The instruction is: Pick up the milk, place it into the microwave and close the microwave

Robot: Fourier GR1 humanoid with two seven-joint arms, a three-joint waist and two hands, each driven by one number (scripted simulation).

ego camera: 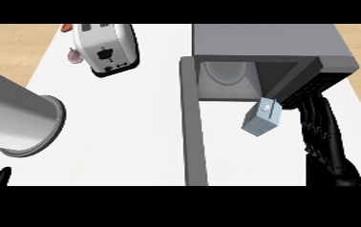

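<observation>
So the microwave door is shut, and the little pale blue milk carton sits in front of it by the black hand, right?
Not quite. The head view shows the grey microwave's door swung open, with the cavity and its round plate visible. The rest holds: the pale blue milk carton is just in front of the opening, beside the black right hand.

A silver toaster (106, 47) with black ends stands on the white counter (127, 135) near its far edge, turned at a slant. Just beside it, at its left, lie a small pinkish thing (74, 55) and a reddish one (66, 28), too small to tell. A large metal cylinder stands upright at the left edge.
</observation>
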